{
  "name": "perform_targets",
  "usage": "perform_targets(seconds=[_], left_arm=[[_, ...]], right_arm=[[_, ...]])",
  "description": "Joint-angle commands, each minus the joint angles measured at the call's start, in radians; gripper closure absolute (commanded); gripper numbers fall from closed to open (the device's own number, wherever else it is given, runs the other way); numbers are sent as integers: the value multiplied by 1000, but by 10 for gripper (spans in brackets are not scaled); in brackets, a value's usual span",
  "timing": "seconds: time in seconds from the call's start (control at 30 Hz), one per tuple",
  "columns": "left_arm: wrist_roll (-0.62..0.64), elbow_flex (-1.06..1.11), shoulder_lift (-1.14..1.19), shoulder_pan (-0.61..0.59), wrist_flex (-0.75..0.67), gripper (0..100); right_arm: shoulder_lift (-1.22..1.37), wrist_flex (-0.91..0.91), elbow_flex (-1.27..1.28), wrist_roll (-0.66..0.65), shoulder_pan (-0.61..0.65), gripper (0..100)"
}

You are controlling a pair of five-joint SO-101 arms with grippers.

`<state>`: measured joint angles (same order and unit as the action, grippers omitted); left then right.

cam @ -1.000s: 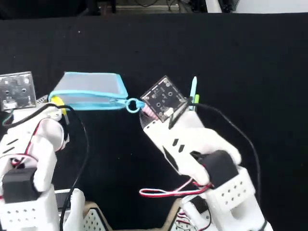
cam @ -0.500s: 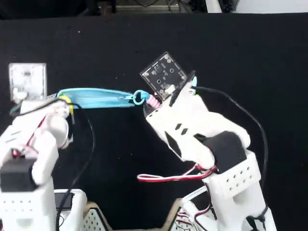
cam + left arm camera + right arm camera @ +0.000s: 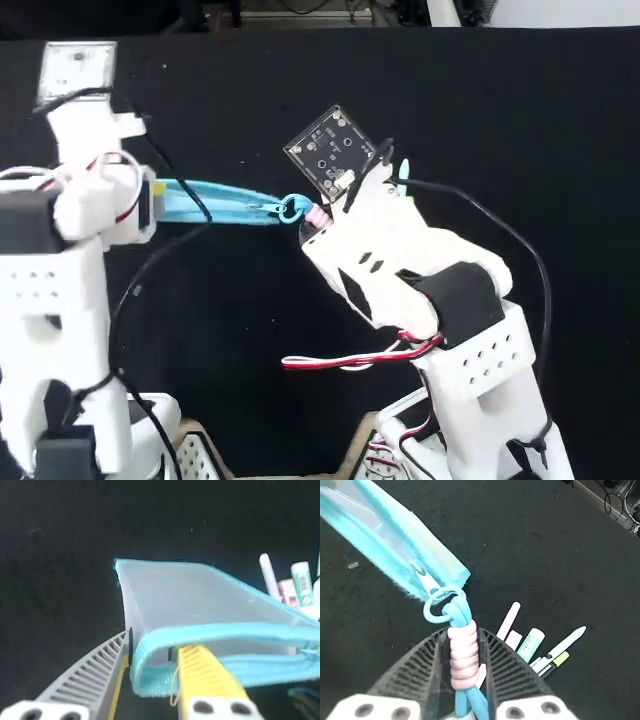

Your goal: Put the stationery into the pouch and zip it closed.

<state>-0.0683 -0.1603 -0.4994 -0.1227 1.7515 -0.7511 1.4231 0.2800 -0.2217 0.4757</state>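
Light-blue mesh pouch [image 3: 215, 200] hangs stretched between the two arms, and from the high view it reads as a thin strip seen edge-on. In the left wrist view the pouch [image 3: 200, 605] shows its pale see-through side with a blue fabric rim along the zip edge. The left tool [image 3: 152, 645] is opening around the end of that rim, with its yellow finger [image 3: 200, 675] on one side and its grey finger [image 3: 100, 670] on the other. From above, this left tool [image 3: 150, 200] sits at the strip's far end from the other arm.

At the opposite end, the zip slider carries a blue ring [image 3: 440, 607], and a blue cord [image 3: 457, 615] wrapped in a pink coil [image 3: 463, 652] is looped through it. The right tool [image 3: 464, 635] is closed tight on that cord, its dark fingers pressed against the coil. The same ring [image 3: 291, 208] shows from above just beside the right tool [image 3: 312, 222]. The slider sits close to this end of the pouch [image 3: 385, 535], though whether the zip is fully closed cannot be told.

The stationery [image 3: 535, 647], a small cluster of pens and markers, lies outside the pouch on the black counter [image 3: 545, 540], just beyond the right tool. From above, a pale blue pen tip [image 3: 402, 178] pokes out past the right arm
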Motion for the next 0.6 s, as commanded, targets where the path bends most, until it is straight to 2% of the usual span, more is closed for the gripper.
perform_targets(seconds=[0.0,0.17,0.3,0.37,0.43,0.57], left_arm=[[-9,-64,37,5,5,848],[-9,-62,40,5,-21,852],[-3,-70,17,5,6,982],[-2,-64,-17,7,6,951],[2,-62,-46,13,6,975],[94,-64,-95,24,5,970]], right_arm=[[2,-2,4,-9,-14,988],[-1,-74,67,-9,-14,988],[-4,-75,58,-9,-18,988],[-4,-74,41,-9,-18,988],[-4,-69,13,-9,-17,988],[-4,29,-88,-9,-20,988]])
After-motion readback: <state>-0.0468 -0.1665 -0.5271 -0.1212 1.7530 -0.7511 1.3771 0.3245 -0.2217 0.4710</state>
